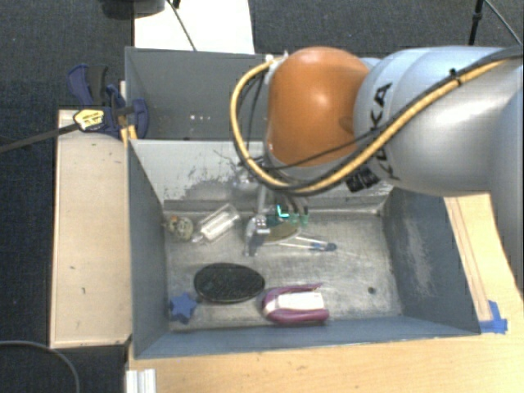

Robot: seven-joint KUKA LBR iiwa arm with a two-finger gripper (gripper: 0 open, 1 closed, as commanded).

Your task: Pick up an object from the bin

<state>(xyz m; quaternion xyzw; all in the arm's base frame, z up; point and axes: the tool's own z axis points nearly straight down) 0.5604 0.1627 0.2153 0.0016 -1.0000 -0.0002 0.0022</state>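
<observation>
My gripper (260, 234) low over bin floor, centre-rear, beneath orange wrist cover (315, 105). Open or closed: cannot tell.

Nearest thing: slim clear stick (311, 244), blue-tipped, lying flat just right of gripper. Judged light, stiff, smooth, prone to roll. Take hold across shaft, mid-length.

Clear plastic tube (218, 222) just left: likely light, slippery.

Black oval brush (229, 283), purple-white case (295, 305), small blue piece (182, 305) along front wall, apart from stick.

Bin (426, 252): grey metal, scuffed, hard, walls sloped. Room around stick ample.
</observation>
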